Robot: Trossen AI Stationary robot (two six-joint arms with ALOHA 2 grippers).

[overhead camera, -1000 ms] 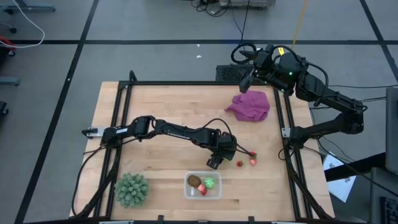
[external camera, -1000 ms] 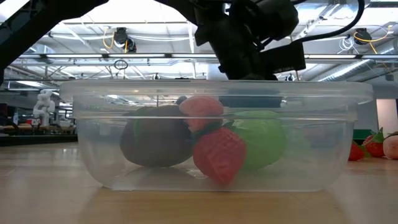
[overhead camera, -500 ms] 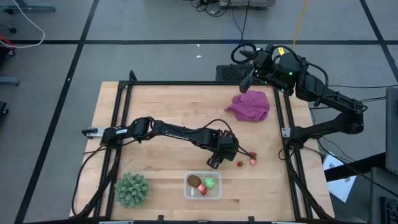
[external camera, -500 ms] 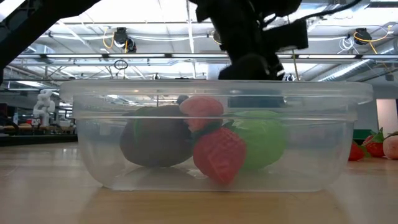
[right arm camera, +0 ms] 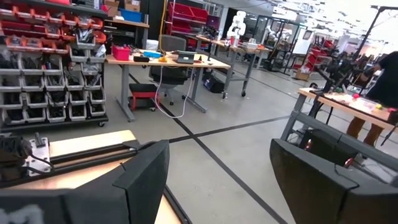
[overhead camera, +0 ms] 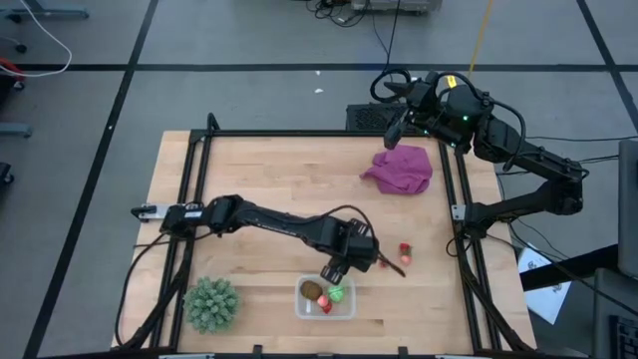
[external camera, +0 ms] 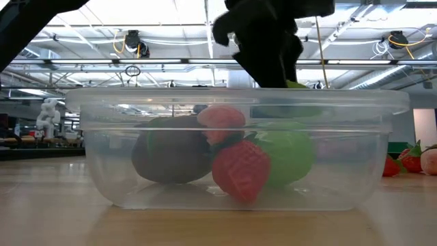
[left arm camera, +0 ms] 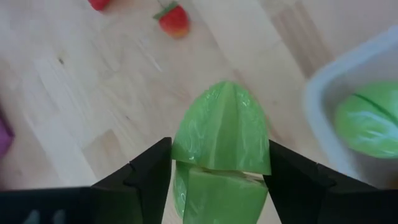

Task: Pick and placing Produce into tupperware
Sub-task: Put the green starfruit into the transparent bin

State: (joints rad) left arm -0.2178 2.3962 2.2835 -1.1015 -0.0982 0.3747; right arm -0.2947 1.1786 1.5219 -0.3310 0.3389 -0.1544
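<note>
My left gripper hovers just beyond the far edge of the clear tupperware, shut on a light-green produce piece. In the tupperware lie a brown kiwi, a second light-green piece and two red strawberries. Three more strawberries lie on the wood to the right of the gripper. My right gripper waits open above the table's far edge. My left gripper pinches the light-green piece by its two opposite sides, one finger on each side. The fingers slant down from the far right. The piece is lifted clear of the table, its pointed end sticking out past the fingertips.
A spiky dark-green plant stands at the near edge, left of the tupperware. A purple cloth lies at the far right, below the right arm. Bare wood spans the table's left and middle. Black rails frame the table.
The left gripper has risen and shifted a little toward the near edge and the tupperware, turning as it went, with the green piece kept between its fingers. The tupperware's contents have stayed put.
</note>
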